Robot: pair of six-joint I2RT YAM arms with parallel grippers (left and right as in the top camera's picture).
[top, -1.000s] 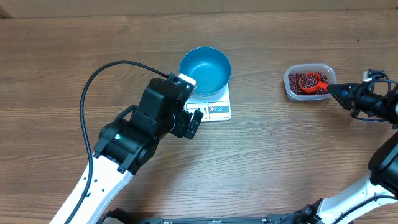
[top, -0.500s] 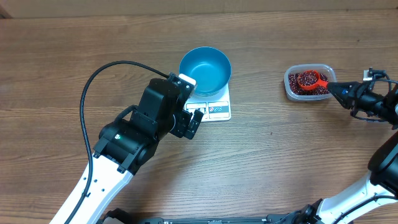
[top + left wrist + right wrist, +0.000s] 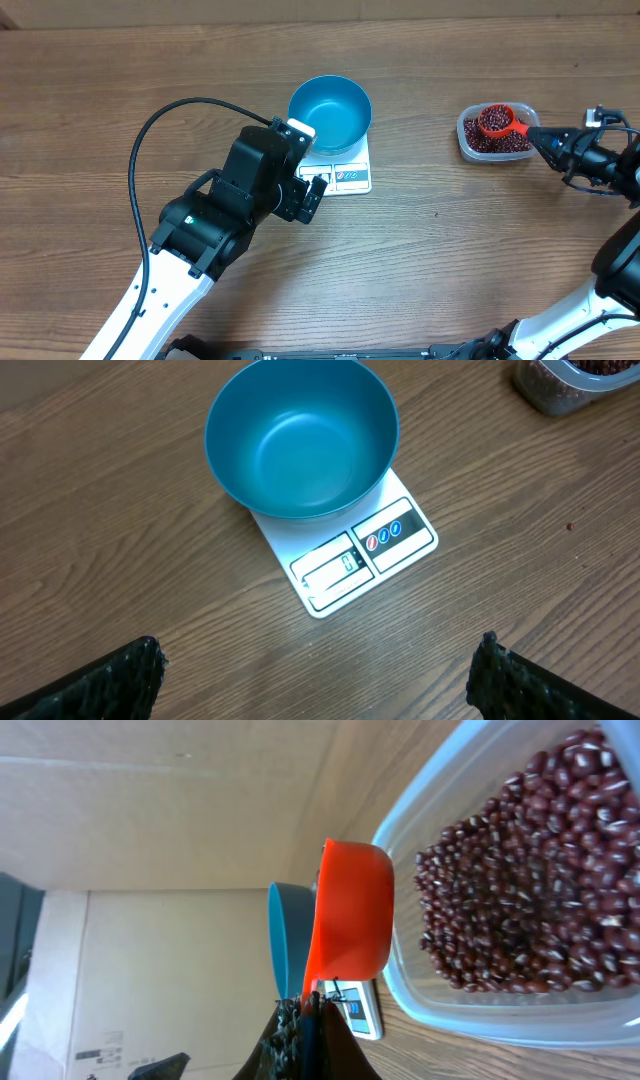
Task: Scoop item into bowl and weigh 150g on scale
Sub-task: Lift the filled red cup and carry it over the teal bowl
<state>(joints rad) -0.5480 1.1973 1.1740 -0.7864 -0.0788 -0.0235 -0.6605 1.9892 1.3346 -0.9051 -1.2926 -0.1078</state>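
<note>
Left wrist: scale (image 3: 350, 560) label print too small to read.

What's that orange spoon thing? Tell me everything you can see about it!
It is an orange-red scoop, plastic by its look: a round cup with a short straight handle. The cup faces up and is full of small dark red beans. The right gripper is shut on the end of the handle and holds the cup over the far side of the clear tub. The cup touches neither the tub nor the beans below.
</note>
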